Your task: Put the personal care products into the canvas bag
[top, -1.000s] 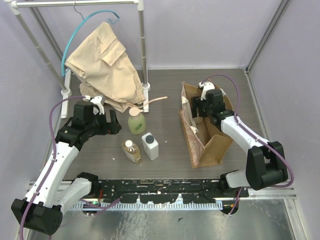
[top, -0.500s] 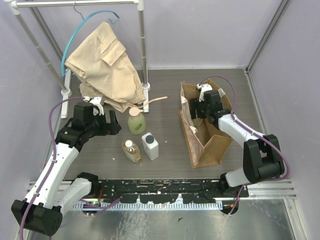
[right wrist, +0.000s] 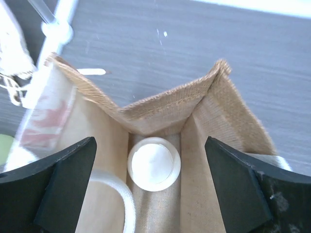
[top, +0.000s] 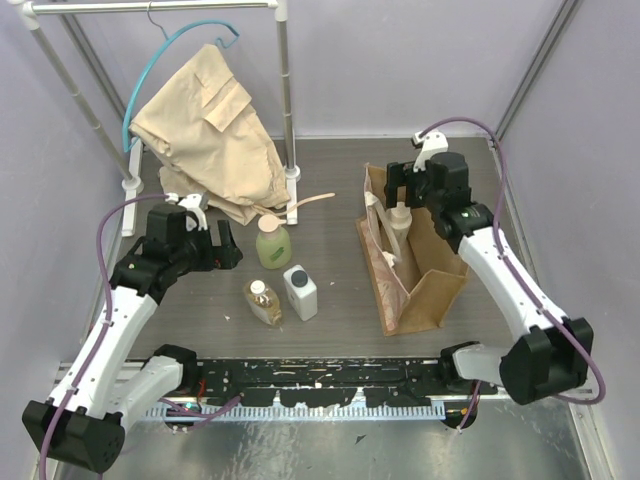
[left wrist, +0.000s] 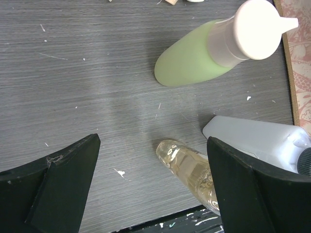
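Right tool (top: 408,186) hangs wide and empty over the canvas bag (top: 425,290), cream bottle (right wrist: 154,163) inside, so next I'd close my wide left tool (left wrist: 153,145) on the green bottle (left wrist: 194,63) standing on the desk (left wrist: 73,73).

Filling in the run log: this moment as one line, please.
right claw: open above canvas bag | cream bottle: in bag | left claw: open beside green bottle | also on table: amber bottle, white bottle

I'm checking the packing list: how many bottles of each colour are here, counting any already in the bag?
cream bottle: 1 (inside the bag)
green bottle: 1
amber bottle: 1
white bottle: 1
Total: 4
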`<state>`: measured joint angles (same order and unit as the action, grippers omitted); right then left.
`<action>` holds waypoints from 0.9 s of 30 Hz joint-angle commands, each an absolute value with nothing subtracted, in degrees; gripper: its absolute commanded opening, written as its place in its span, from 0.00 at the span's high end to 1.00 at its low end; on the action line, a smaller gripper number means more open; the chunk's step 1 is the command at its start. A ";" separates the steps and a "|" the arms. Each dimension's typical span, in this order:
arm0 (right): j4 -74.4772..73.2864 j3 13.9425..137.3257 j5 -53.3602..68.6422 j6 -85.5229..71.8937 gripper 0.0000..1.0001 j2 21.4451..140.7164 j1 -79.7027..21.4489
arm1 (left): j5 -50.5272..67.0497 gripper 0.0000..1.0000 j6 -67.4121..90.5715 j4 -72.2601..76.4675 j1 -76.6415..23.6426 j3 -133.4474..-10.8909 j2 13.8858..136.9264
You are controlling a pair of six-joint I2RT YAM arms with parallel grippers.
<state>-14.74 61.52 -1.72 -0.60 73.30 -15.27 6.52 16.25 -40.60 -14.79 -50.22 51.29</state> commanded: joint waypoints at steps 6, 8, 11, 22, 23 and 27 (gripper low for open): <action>-26.92 72.16 0.16 -1.54 0.00 64.43 -24.44 | 8.02 0.02 17.75 -38.50 -14.83 -51.67 50.75; -27.24 74.49 -1.96 -1.18 0.00 65.09 -30.18 | 8.18 0.02 17.92 -38.54 -14.83 -52.08 51.08; -26.31 77.02 -0.78 -1.58 0.00 68.26 -35.80 | 9.46 0.02 18.42 -39.07 -14.74 -52.46 51.24; -24.38 81.83 -1.63 -1.72 0.00 81.81 -46.96 | 20.74 0.02 19.77 -46.26 -14.85 -55.21 46.43; -25.73 82.75 -1.54 -2.06 0.00 82.69 -47.15 | 21.09 0.02 19.77 -46.93 -14.83 -55.70 45.67; -30.38 83.39 -0.78 -3.27 0.00 83.81 -48.75 | 18.03 0.02 18.98 -52.37 -14.78 -57.62 42.95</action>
<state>-27.94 79.70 -0.82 -1.69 85.06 -47.46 17.45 19.35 -46.61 -14.79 -54.19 45.69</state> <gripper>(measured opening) 0.999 0.981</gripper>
